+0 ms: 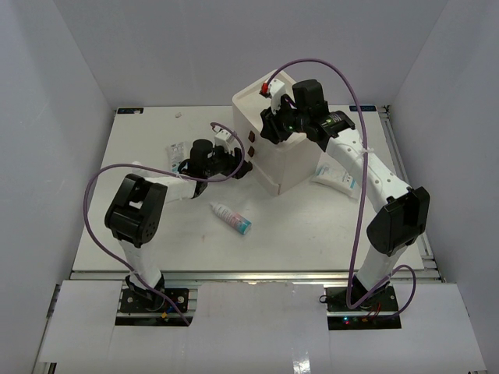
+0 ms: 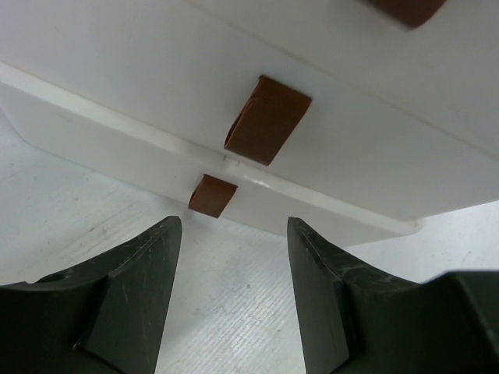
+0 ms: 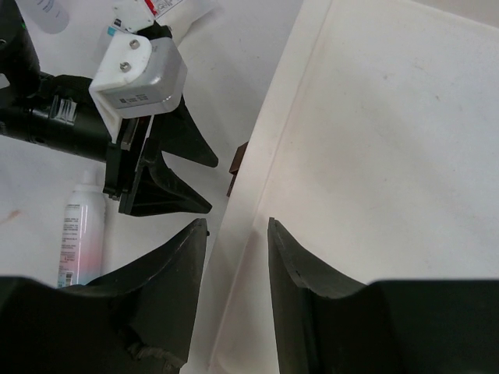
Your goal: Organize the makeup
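Your left gripper (image 2: 234, 257) hung released before the knobs (image 2: 267, 121) of the drawer box (image 1: 292, 167); your right gripper (image 3: 238, 226) stood parted astride its top rim, clamping nothing.

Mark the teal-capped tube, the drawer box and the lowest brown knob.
teal-capped tube (image 1: 228, 215), top view, mid-body.
drawer box (image 1: 293, 164), top view, bare side wall.
lowest brown knob (image 2: 213, 195), left wrist view, its face.

Wht table (image 1: 156, 234) w/ drawer box (image 1: 296, 160), tube (image 1: 231, 217), sachets (image 1: 339, 179)
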Motion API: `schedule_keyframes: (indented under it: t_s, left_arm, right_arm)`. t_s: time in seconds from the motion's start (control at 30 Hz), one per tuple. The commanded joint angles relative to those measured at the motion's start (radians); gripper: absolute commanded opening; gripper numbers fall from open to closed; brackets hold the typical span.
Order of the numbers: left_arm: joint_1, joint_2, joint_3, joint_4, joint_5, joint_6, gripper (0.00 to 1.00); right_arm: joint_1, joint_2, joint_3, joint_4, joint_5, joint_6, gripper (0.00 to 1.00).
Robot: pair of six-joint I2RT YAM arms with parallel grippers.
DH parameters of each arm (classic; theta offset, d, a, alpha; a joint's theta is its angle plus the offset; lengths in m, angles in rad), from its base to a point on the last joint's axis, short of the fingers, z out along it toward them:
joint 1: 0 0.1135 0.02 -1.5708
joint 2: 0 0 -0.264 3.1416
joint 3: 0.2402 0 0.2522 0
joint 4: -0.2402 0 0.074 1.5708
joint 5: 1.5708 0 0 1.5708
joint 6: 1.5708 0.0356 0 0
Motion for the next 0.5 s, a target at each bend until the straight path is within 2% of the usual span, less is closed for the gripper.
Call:
schedule_keyframes:
  t_s: [0.0, 0.47]
  left_arm:
    - [-0.001, 0.035, 0.03, 0.032, 0.006, 0.042, 0.67]
    - [-0.001, 0.145, 0.102, 0.086, 0.028, 0.032, 0.64]
  right_arm:
    - [-0.003, -0.013, -0.002, 0.012, -0.024, -0.004, 0.44]
    - [-0.003, 0.003, -0.007, 0.012, -0.028, 0.001, 0.43]
